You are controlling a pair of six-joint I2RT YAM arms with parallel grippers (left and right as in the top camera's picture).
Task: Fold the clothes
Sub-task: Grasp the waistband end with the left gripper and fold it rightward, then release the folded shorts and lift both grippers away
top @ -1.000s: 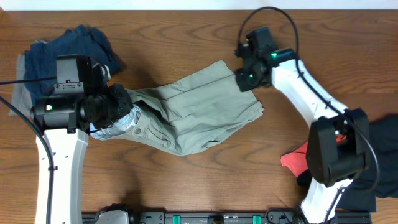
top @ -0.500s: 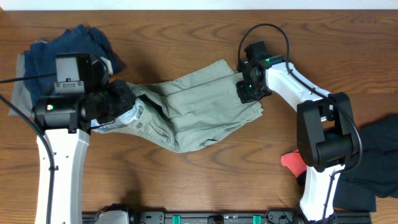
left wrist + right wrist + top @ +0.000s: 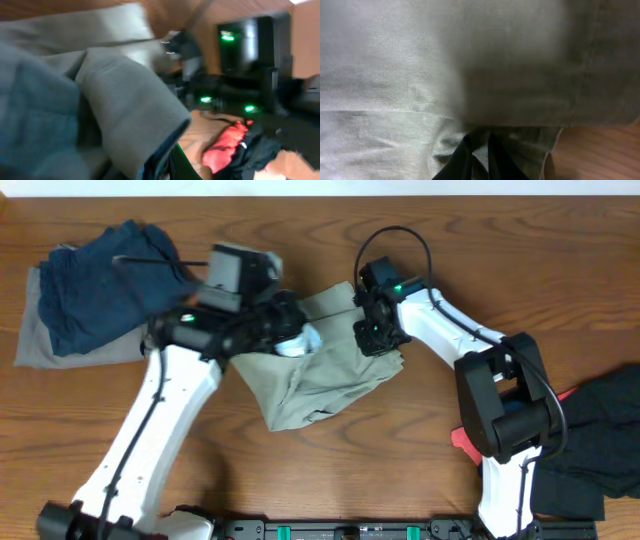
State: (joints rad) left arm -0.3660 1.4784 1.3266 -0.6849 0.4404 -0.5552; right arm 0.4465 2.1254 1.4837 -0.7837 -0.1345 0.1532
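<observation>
The light khaki-grey shorts point(image 3: 320, 380) lie bunched in the middle of the table, with their left end lifted and carried over the rest. My left gripper point(image 3: 292, 335) is shut on that end, where the white inner waistband shows. In the blurred left wrist view the fabric point(image 3: 115, 95) hangs over the fingers point(image 3: 165, 165). My right gripper point(image 3: 372, 335) is shut on the shorts' upper right edge. The right wrist view shows the dark fingers point(image 3: 481, 150) pinching khaki cloth point(image 3: 395, 75), which fills that view.
A dark blue garment point(image 3: 95, 285) lies on a grey one point(image 3: 35, 345) at the far left. A red garment point(image 3: 468, 442) and a black one point(image 3: 590, 440) lie at the right edge, both also in the left wrist view point(image 3: 225, 147).
My left gripper has swung far to the right with the waistband end, doubling the shorts over. My right gripper has moved down and a little left with its edge.
</observation>
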